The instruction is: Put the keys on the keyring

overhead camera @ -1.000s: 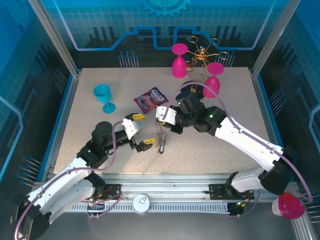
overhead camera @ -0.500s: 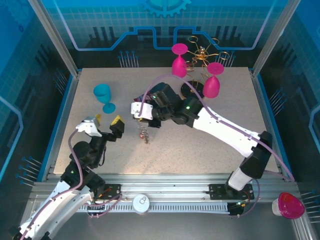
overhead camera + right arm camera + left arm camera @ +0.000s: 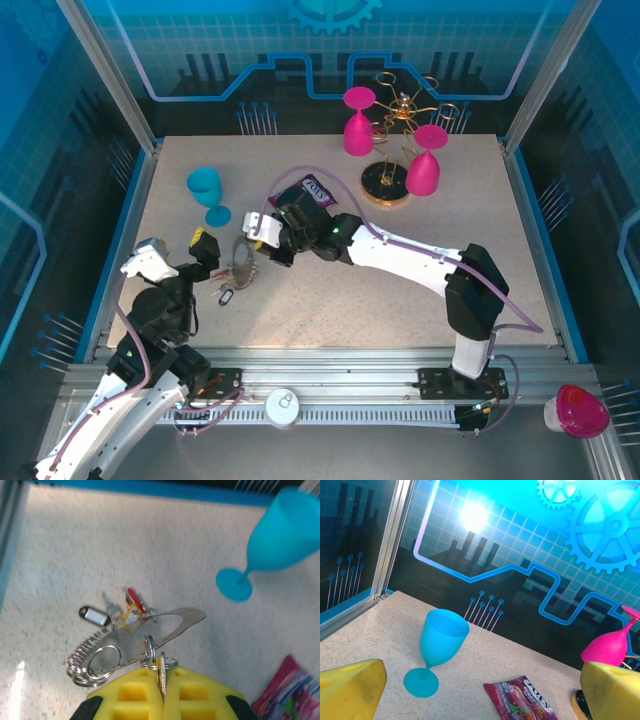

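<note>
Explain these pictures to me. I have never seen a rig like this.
Two robot arms are bolted at the near edge of a table. One picture looks down from above; the other two come from a camera on each wrist, with that arm's yellow fingers at the bottom. On the table are a blue glass, a snack packet, pink glasses and a gold rack. The left fingers are wide open and hold nothing. The right fingers are shut on a thin metal part of the keyring, beside small keys.

Snack packet [image 3: 520, 700] lettering legible
</note>
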Controlling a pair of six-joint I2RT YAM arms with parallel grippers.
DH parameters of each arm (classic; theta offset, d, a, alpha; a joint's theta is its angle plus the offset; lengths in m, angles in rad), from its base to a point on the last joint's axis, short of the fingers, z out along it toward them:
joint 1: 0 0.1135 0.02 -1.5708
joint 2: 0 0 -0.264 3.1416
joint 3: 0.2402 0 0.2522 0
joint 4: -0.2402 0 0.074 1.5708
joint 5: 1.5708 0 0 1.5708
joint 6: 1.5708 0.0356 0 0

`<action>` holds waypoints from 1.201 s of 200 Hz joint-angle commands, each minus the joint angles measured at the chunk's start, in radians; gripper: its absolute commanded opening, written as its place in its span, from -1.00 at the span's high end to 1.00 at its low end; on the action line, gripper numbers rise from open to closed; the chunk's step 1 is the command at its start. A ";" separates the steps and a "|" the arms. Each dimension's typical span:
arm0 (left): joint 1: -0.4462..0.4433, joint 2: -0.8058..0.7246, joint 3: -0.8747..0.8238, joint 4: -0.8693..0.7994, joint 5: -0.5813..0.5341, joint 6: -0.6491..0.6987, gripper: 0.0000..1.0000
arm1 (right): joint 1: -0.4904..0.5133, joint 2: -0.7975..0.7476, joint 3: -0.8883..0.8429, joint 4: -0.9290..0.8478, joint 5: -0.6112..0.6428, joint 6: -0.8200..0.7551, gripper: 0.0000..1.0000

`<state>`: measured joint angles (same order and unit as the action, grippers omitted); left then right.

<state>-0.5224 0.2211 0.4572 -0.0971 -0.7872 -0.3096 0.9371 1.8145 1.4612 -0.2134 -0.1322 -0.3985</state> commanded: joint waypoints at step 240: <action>0.040 0.287 -0.099 0.170 0.077 0.093 -0.98 | -0.266 -0.236 -0.612 -0.168 0.674 -0.371 -0.07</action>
<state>-0.4950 0.4931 0.3561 0.0509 -0.6876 -0.2768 0.7246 1.6592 0.8761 -0.3183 0.4763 -0.7841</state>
